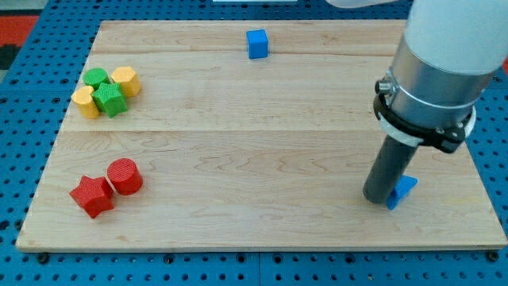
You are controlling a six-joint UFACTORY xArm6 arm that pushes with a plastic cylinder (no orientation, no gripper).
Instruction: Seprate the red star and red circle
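The red star lies near the board's lower left corner. The red circle sits just up and right of it, touching it. My tip rests on the board far over at the view's right, with a small blue block right against its right side. The tip is a long way from both red blocks.
A cluster of two green blocks and two yellow blocks sits at the upper left. A blue cube stands near the top edge, middle. The wooden board lies on a blue pegboard. The arm's grey body looms over the upper right.
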